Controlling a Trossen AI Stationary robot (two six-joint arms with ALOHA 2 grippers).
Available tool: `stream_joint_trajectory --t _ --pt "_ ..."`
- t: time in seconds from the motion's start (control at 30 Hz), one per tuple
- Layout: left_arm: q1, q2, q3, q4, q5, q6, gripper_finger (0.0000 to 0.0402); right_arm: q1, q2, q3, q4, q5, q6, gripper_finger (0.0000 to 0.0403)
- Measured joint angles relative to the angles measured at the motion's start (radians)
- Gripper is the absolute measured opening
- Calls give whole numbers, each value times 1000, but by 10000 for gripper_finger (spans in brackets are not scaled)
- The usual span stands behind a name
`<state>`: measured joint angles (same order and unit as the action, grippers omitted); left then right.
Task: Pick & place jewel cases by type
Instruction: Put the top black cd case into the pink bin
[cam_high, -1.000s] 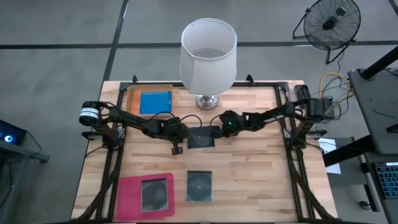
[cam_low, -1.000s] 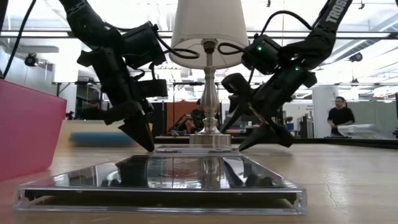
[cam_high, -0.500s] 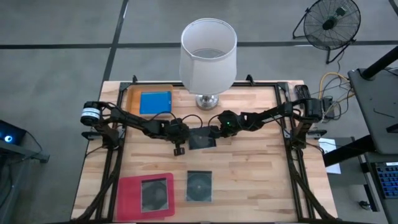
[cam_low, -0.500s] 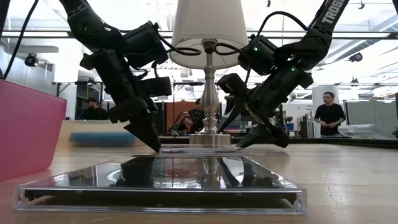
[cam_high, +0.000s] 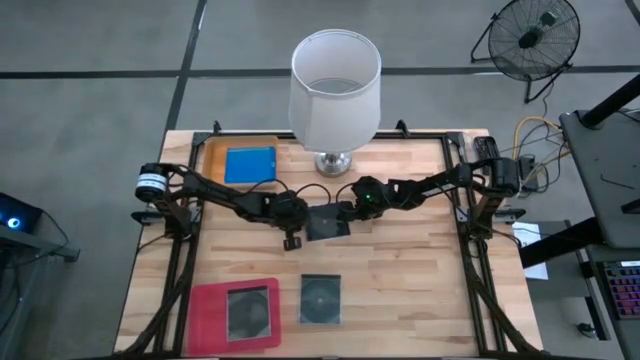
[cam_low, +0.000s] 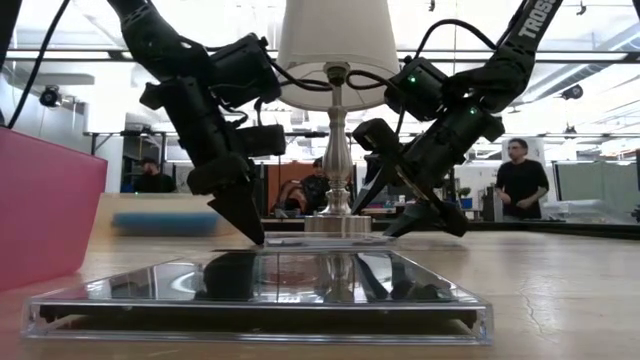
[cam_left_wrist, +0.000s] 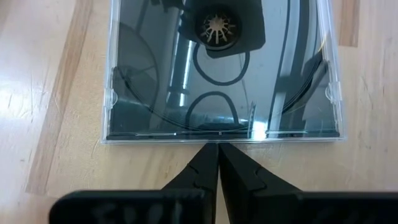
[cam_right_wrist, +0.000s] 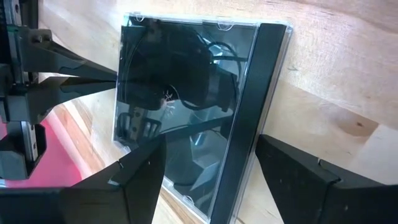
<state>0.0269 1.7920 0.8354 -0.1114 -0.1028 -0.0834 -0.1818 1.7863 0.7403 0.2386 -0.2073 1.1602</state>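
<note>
High view: we note the centre grey jewel case (cam_high: 325, 222) is partly hidden at its 3 o'clock edge by the right gripper (cam_high: 347, 216), fingers spread wide over the hinge side. The left gripper (cam_left_wrist: 217, 160), fingers pressed together, touches the clear plastic edge at 9 o'clock. Glossy lid reflects cables. A blue jewel case (cam_high: 250, 165) lies flat in the orange tray (cam_high: 211, 157), at 11 o'clock.

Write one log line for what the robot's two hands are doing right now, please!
left gripper: shut, tips at dark jewel case edge | right gripper: open, straddling same case | case flat on table
</note>
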Motion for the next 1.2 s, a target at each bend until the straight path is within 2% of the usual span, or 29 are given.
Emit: stream_joint_trajectory --t 1.2 --pt "4 3 4 -21 7 -2 0 4 -43 -6 4 -59 -14 249"
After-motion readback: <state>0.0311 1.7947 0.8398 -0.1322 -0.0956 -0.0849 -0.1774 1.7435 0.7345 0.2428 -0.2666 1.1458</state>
